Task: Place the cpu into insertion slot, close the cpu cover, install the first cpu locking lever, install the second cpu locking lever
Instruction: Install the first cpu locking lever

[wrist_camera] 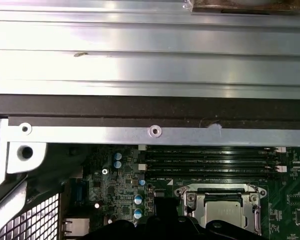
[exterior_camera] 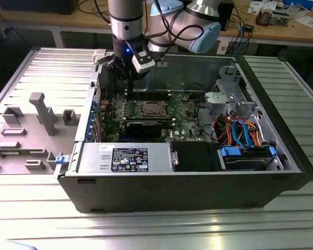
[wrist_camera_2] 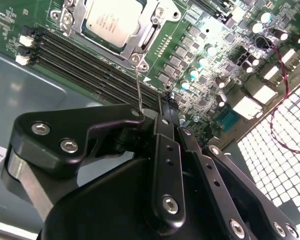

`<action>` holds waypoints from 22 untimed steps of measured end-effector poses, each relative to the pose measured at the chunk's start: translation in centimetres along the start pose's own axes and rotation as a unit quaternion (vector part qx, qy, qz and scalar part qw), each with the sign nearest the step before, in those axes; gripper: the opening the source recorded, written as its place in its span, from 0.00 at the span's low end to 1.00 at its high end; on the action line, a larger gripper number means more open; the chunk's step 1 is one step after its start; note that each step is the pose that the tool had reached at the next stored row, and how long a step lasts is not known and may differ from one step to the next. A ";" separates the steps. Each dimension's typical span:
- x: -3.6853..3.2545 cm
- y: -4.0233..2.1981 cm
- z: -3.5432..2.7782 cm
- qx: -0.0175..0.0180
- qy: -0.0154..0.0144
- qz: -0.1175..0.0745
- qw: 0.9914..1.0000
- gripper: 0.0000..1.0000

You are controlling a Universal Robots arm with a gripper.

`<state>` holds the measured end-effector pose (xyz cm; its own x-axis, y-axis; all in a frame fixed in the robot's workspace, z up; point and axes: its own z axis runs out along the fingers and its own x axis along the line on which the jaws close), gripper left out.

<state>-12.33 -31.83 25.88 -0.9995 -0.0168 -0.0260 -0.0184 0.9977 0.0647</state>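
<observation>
**CPU seated, cover down, gripper above the memory slots**

On a ribbed aluminium table (exterior_camera: 36, 67) lies an open computer case (exterior_camera: 188, 192), side panel off. Behind it, at 12 o'clock in the exterior view, stand wooden benches (exterior_camera: 302, 34) with cables and small parts. A grey moulded fixture (exterior_camera: 41, 112) sits on the table at 9 o'clock from the case.

Inside the case, the green board (exterior_camera: 185, 122) fills the middle. The power supply (exterior_camera: 125, 159) lies along the near wall at 6 o'clock, and a drive cage (exterior_camera: 224, 101) with orange and blue cables (exterior_camera: 242, 130) occupies 3 o'clock.

The cpu (wrist_camera_2: 112, 20) sits in the slot (wrist_camera: 222, 212), framed by the cover (wrist_camera_2: 77, 12), which lies flat over it. Four memory slots (wrist_camera_2: 90, 62) run just beside the socket.

The gripper (exterior_camera: 128, 73) hangs over the board's far edge, at 11 o'clock from the socket. Its fingers (wrist_camera_2: 162, 125) are pressed together, and a thin wire lever (wrist_camera_2: 138, 92) rises from the socket corner up to their tips. The case wall (wrist_camera: 140, 107) stands close behind the arm.
</observation>
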 end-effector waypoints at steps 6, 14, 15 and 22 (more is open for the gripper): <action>-1.10 0.03 0.03 0.000 0.000 0.000 1.000 0.11; -2.61 0.00 0.14 0.000 0.000 0.000 1.000 0.11; -2.71 0.00 0.16 0.000 0.000 0.000 1.000 0.11; -3.50 -0.03 0.43 0.000 0.000 0.000 1.000 0.11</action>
<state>-8.81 -31.77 25.54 -0.9995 -0.0167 -0.0264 -0.0184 0.9977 0.0647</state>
